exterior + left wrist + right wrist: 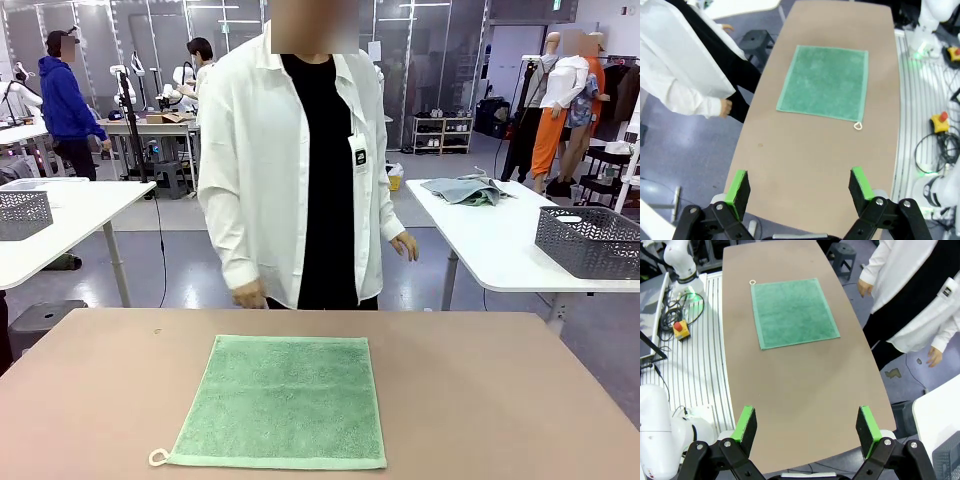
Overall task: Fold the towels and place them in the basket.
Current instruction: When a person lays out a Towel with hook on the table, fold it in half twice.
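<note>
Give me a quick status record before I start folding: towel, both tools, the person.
towel: mint green, spread flat, unfolded, mid-table
loop: at its near-left corner in the front view
left tool: open, empty, above the table
right tool: open, empty, above the table
person: standing at the far edge, hands off the towel

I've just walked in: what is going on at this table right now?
A mint green towel lies flat and unfolded on the brown table. Nobody touches it: the person stands at the far edge, hands lowered. The left jaws and right jaws hang open above the table, empty.
</note>
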Motion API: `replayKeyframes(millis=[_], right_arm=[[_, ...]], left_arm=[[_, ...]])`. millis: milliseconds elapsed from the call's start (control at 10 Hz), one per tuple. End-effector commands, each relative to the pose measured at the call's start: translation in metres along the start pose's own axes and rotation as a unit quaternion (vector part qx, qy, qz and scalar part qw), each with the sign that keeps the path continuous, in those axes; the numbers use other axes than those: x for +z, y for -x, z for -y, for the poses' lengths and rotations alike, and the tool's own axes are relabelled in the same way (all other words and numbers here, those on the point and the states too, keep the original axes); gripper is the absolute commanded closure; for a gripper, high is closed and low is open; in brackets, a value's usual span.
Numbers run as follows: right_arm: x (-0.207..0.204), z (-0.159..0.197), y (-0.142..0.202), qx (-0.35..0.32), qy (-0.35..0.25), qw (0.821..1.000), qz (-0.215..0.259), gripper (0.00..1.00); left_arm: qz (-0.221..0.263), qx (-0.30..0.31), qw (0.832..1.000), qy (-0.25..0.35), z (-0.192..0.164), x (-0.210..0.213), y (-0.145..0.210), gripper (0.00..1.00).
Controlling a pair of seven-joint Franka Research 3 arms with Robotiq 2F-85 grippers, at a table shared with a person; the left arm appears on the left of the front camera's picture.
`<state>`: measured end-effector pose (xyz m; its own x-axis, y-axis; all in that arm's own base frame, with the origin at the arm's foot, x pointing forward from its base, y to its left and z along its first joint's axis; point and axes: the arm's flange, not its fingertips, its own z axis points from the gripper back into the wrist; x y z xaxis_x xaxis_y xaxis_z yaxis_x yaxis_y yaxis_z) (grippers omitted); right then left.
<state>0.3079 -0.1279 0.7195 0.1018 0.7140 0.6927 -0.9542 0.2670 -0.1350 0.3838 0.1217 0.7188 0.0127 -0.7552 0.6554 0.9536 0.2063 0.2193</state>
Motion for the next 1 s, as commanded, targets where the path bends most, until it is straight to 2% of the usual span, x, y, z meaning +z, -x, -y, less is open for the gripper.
replayKeyframes(millis=[0, 100, 300, 500, 700, 800, 900], right_arm=[[-0.033, -0.014, -0.038, 0.028, -0.022, 0.998, -0.042, 0.00], [-0.061, -0.023, -0.060, 0.041, -0.034, 0.997, -0.063, 0.00], [-0.145, -0.050, -0.104, 0.068, -0.078, 0.987, -0.120, 0.00], [-0.210, -0.085, -0.128, 0.068, -0.086, 0.977, -0.182, 0.00], [-0.246, -0.099, -0.130, 0.086, -0.070, 0.969, -0.220, 0.00], [-0.255, -0.102, -0.130, 0.087, -0.080, 0.968, -0.222, 0.00], [-0.247, -0.103, -0.138, 0.090, -0.093, 0.970, -0.204, 0.00]], left_arm=[[-0.054, -0.044, 0.997, 0.017, 0.012, -0.038, -0.049, 0.00], [-0.081, -0.062, 0.994, 0.034, 0.019, -0.066, -0.073, 0.00], [-0.140, -0.099, 0.982, 0.084, 0.038, -0.142, -0.114, 0.00], [-0.198, -0.117, 0.967, 0.108, 0.069, -0.199, -0.128, 0.00], [-0.233, -0.140, 0.958, 0.089, 0.093, -0.230, -0.130, 0.00], [-0.244, -0.145, 0.956, 0.068, 0.101, -0.237, -0.130, 0.00], [-0.260, -0.160, 0.951, 0.052, 0.106, -0.238, -0.129, 0.00]])
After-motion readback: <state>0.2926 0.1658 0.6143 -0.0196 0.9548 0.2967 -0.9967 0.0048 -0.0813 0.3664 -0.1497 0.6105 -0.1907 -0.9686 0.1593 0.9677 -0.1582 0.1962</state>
